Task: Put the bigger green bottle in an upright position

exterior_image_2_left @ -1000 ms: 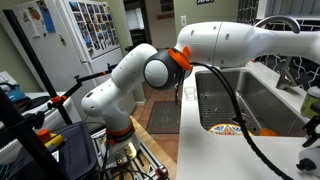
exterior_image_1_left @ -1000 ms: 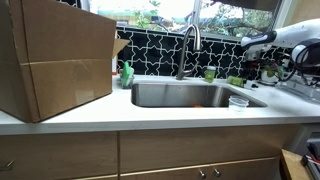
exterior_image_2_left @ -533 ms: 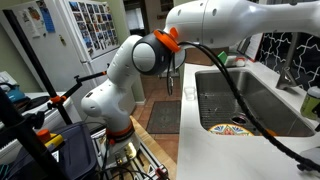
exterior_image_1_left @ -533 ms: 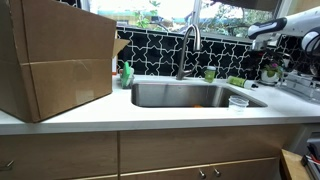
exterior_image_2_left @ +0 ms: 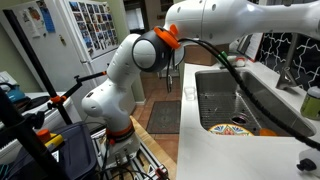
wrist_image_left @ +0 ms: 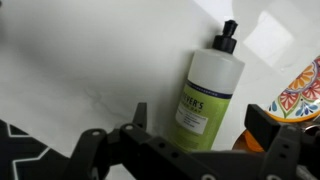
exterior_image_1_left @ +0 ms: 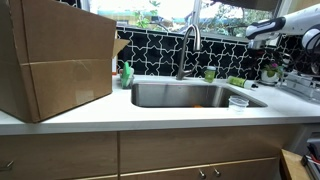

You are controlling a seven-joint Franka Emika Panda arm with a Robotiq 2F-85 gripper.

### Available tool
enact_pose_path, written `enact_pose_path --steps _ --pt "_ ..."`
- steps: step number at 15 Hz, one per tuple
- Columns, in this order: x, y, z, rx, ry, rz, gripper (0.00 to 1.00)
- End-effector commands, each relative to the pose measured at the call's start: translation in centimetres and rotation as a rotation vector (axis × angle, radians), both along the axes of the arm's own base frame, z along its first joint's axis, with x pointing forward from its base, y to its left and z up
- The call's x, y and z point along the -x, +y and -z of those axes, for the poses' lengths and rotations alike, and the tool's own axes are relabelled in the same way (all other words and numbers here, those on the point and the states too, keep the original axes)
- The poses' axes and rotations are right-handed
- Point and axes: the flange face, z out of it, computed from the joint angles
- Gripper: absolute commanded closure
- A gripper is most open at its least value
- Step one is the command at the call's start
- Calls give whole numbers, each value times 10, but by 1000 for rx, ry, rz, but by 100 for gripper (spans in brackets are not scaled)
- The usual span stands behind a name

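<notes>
Tool [wrist_image_left: 201,113], state: your wrist view shows its two dark fingers [wrist_image_left: 140,112] spread wide with nothing clamped between them, above the white desk [wrist_image_left: 80,70].

Carrier: your arm [exterior_image_1_left: 268,28] stands raised high to the right of the sink [exterior_image_1_left: 185,95] in an exterior view.

Task item: the bigger green bottle [exterior_image_1_left: 235,81], light lime-green. It appears to lie on its side on the desk behind the sink's right rear corner, right below the open tool. It has a black pump top, pale body and lime label.

Other items on the desk:
- shorter lime-green container [exterior_image_1_left: 210,73], upright, near the faucet [exterior_image_1_left: 188,45] and beside the task item.
- bright green item, upright at the sink's left rear corner, next to the cardboard box [exterior_image_1_left: 55,60].
- clear cup [exterior_image_1_left: 238,101], at the sink's front right rim.

In the sink: patterned plate [exterior_image_2_left: 232,127], down in the basin.
</notes>
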Motion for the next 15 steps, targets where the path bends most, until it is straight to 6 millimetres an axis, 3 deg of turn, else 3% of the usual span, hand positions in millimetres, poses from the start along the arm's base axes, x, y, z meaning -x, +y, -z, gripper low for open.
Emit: enact_pose_path --steps 1,6,10,15 --pt "-13 8 2 67 86 -167 0" --pt "-31 22 37 -54 39 -90 0" --pt "-28 21 60 -151 -27 17 0" --pt "-22 14 74 -129 4 105 0"
